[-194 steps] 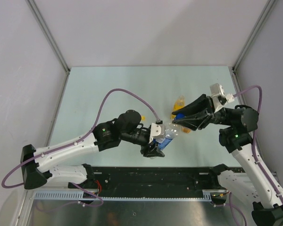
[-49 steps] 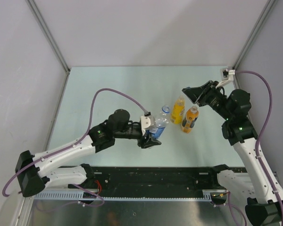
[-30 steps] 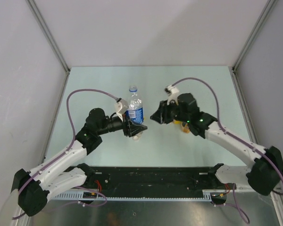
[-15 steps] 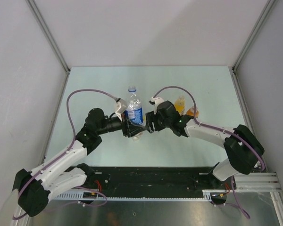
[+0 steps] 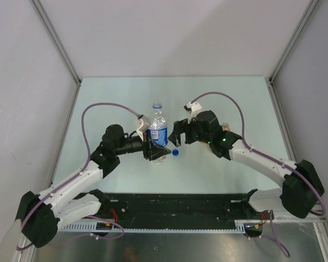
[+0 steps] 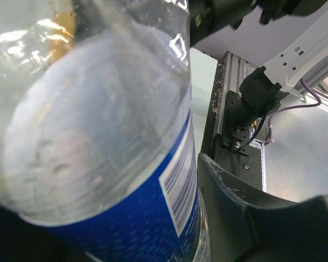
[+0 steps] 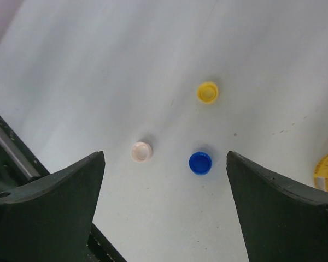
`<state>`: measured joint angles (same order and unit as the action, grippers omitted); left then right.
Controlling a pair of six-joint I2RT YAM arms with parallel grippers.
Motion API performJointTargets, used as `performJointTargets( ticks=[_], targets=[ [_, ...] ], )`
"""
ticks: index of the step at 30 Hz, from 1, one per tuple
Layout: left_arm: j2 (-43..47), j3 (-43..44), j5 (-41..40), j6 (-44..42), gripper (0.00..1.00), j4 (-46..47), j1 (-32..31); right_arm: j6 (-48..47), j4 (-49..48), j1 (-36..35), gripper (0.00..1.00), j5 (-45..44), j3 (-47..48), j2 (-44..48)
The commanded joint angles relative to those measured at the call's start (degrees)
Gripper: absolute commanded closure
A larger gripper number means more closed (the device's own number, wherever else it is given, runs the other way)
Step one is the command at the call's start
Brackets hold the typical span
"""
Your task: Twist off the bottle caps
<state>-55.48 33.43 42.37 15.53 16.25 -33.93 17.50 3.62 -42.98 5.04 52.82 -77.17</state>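
The left gripper is pinching the water bottle low down, and the bottle stands up straight near the middle of the table. The right gripper is spread wide with nothing in it. It hangs over three loose caps on the table: a white cap, a blue cap just beside it, and a yellow cap a bit further off. So all three caps look to be off, and I think the job is about done. The top of the water bottle is too small for me to be sure it is open, but it looks that way. That is where trouble could come from. If the left gripper squeezes too hard or tips the bottle, any water inside could slop out of the top. I can't see if the bottle's bottom is on the table. If it is let go in the air, or set down on one of the caps lying near it, it could fall over. The right arm is very close to the bottle too, so a swing to the side could bump it. Only a bit of an orange bottle peeks out from behind that arm, and the arm could knock it when it moves off. A low sweep could also send the little caps rolling.
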Motion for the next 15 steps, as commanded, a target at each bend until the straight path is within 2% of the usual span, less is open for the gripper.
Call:
performJointTargets(
  ticks=[1, 4, 8, 15],
  targets=[
    [-0.3, 2.1, 1.9, -0.2, 0.62, 2.3, 0.4, 1.2, 1.0, 2.7, 0.02, 3.2, 0.5, 7.3],
    [-1.0, 2.6, 3.0, 0.1, 0.62, 2.3, 0.4, 2.1, 2.1, 6.6, 0.01, 8.1, 0.6, 12.7],
    [-2.4, 3.2, 4.5, 0.9, 0.62, 2.3, 0.4, 4.9, 1.3, 14.6, 0.01, 18.9, 0.6, 19.1],
    [-8.4, 6.3, 6.2, 1.6, 0.65, 2.2, -3.5, 15.3, -9.7, 24.1, 0.01, 37.1, 0.6, 22.9]
  ],
)
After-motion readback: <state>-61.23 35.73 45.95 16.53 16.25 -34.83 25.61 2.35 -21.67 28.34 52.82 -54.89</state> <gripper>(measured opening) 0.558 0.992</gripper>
